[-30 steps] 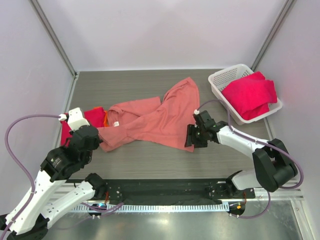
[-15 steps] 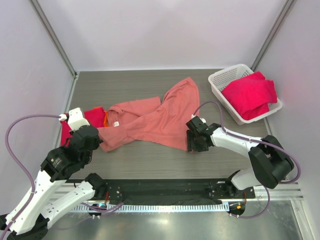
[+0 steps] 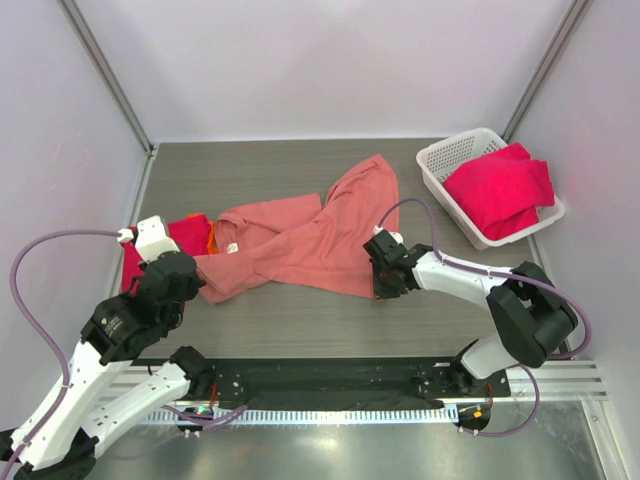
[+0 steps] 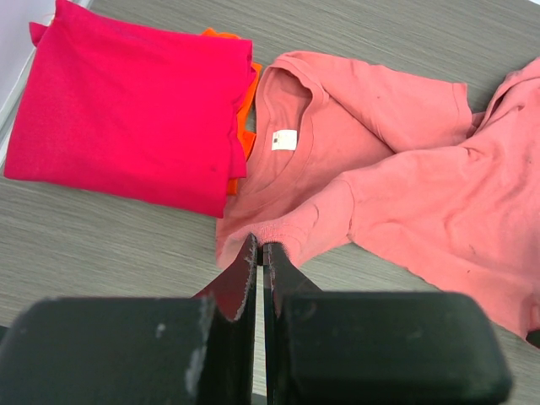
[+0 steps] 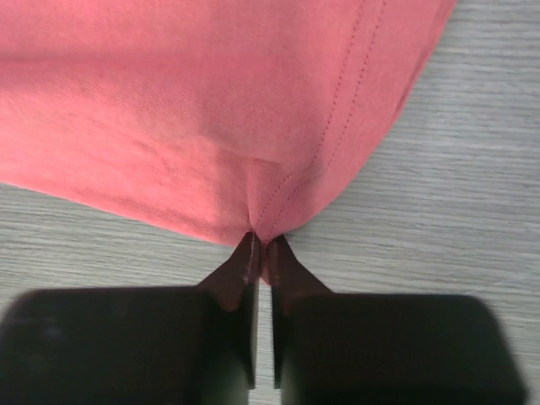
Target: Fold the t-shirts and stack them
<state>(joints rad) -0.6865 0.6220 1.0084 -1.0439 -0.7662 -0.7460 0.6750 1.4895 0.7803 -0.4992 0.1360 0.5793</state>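
Note:
A salmon-pink t-shirt lies crumpled across the middle of the table, its white neck label facing up. My left gripper is shut on the shirt's near-left sleeve cuff. My right gripper is shut on the hem at the shirt's near-right edge, with cloth bunched at the fingertips. A folded crimson t-shirt lies at the left, next to the pink collar. More crimson t-shirts fill the basket.
The white mesh basket stands at the back right, near the right wall. An orange cloth edge shows under the folded crimson shirt. A black rail runs along the near edge between the arm bases.
My right gripper has come down to the pink shirt's hem and closed on it. The left arm and the shirt's left end have not moved.

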